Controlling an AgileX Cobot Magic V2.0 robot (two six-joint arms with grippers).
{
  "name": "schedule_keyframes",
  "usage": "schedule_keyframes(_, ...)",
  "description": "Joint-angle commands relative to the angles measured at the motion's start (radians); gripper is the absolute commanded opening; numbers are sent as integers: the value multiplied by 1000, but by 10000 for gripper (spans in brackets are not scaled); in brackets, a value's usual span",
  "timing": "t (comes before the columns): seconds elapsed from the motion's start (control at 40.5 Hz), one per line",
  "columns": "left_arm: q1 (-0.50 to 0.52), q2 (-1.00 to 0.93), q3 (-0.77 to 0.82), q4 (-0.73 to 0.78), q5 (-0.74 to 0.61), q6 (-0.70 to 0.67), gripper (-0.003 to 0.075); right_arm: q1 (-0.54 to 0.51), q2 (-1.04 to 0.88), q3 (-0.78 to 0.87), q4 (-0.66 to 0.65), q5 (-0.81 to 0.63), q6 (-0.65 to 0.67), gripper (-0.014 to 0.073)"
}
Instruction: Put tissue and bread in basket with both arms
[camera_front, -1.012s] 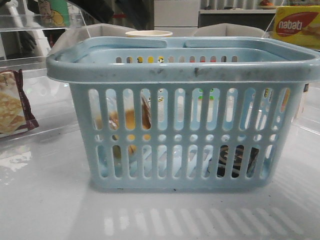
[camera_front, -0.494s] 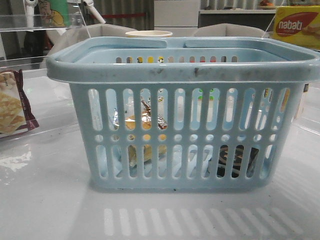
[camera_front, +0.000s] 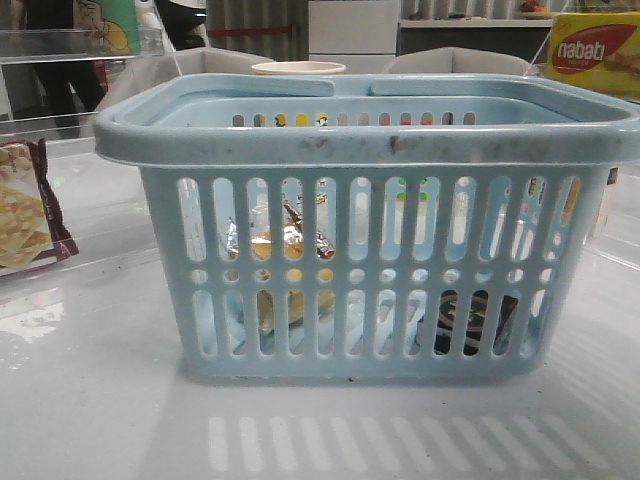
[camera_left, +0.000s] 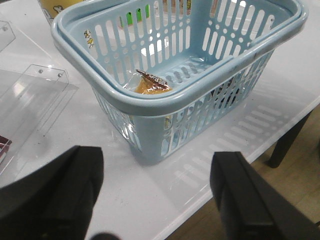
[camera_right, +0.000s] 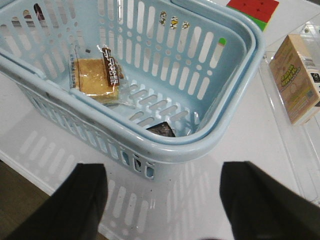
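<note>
The light-blue basket (camera_front: 370, 140) stands in the middle of the table. It also shows in the left wrist view (camera_left: 150, 102) and the right wrist view (camera_right: 200, 137). The wrapped bread (camera_right: 95, 75) lies on the basket floor; it shows through the slots (camera_front: 285, 245) and in the left wrist view (camera_left: 150, 84). The dark tissue pack (camera_right: 161, 130) lies in the basket's other end, seen behind the slots (camera_front: 470, 318). My left gripper (camera_left: 155, 192) is open and empty above the table beside the basket. My right gripper (camera_right: 162, 197) is open and empty, outside the basket.
A maroon-edged cracker packet (camera_front: 25, 215) lies at the left. A yellow nabati box (camera_front: 595, 50) stands back right. A cream cup (camera_front: 297, 68) is behind the basket. A beige carton (camera_right: 297, 80) and clear acrylic stands (camera_left: 30, 100) flank the basket. The table edge (camera_left: 235, 180) is close.
The bread has dropped from mid-height to the basket floor and settled. The arm seen at the upper left behind the basket has withdrawn out of the front view.
</note>
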Motion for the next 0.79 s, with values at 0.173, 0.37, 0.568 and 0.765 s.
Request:
schedule_keyframes(0.173, -7, -82, 25, -17, -63, -2, 506, -1, -2, -27, -20, -12, -5, 568)
schedule_keyframes(0.37, -7, -82, 26, -17, -63, -2, 505, -1, -2, -27, -20, 70, -6, 562)
schedule_keyframes(0.568, -7, -82, 26, -17, -63, -2, 342, -1, -1, -27, -20, 86, -22, 355)
schedule_keyframes(0.765, -7, -82, 26, -17, -63, -2, 145, -1, -1, -27, -20, 85, -22, 125)
